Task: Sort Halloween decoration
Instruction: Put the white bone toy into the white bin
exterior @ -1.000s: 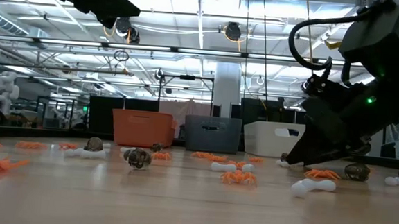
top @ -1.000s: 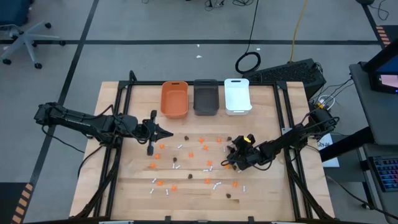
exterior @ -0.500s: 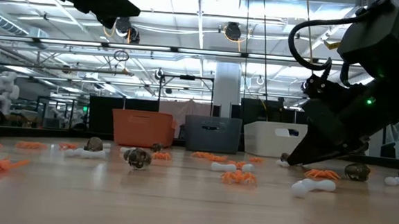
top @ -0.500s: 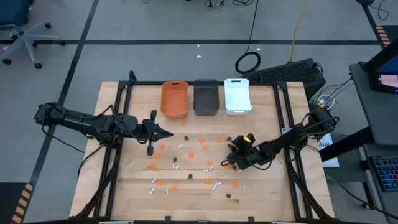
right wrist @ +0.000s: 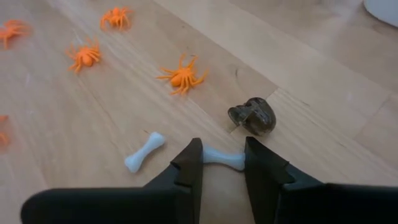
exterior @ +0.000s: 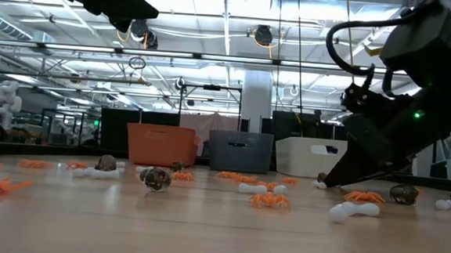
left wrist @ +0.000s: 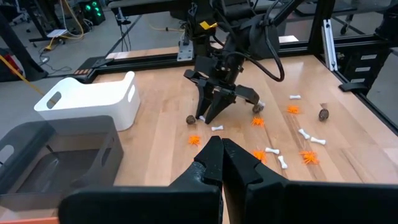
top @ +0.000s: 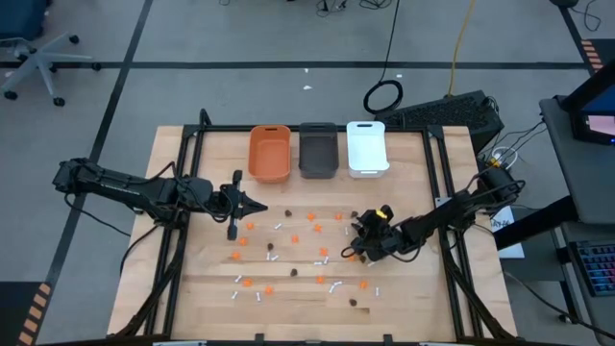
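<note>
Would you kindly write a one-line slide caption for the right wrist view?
Right gripper closing on a white bone on the wooden table, beside a dark skull and a second bone.

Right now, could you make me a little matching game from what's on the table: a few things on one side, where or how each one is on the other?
1. white bin
2. orange bin
3. left tool
4. right tool

a. shut, holding nothing
b. closing on a white bone
c. left of the grey bin
d. right of the grey bin

Pairs: 1-d, 2-c, 3-a, 4-b
</note>
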### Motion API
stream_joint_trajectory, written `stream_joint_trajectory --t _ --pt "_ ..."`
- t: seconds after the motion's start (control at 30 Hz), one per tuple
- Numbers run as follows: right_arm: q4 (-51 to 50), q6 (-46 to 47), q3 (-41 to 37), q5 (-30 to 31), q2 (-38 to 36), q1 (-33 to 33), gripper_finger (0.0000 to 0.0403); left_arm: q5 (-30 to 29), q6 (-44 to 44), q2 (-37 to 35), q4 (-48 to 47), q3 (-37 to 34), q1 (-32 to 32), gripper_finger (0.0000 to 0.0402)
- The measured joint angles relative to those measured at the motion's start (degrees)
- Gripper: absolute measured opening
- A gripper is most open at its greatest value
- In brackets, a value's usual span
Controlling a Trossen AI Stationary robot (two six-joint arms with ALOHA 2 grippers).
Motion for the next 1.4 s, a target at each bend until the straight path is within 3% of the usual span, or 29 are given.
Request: stream_joint_trajectory --t 0.43,0.83,1.1,1.4 --pt "-0.6 -5.4 -0.2 -3.4 -9.3 0.0 0.0063 0.0 -0.2 0.0 0.0 0.0 0.0 0.0" --pt "0.3 -11.3 -0.1 -7.1 -12.7 0.1 0.0014 0.0 -1.5 0.0 -0.1 0.0 0.0 0.0" --pt "8.0 -16.4 0.0 -8.0 -10.4 0.1 0.0065 -0.2 -2.9 0.0 -0.3 0.0 0.0 0.0" --pt "9.1 -19.7 0.0 -9.5 -6.5 -0.1 0.012 -1.3 -4.4 0.0 -0.4 0.0 0.0 0.0"
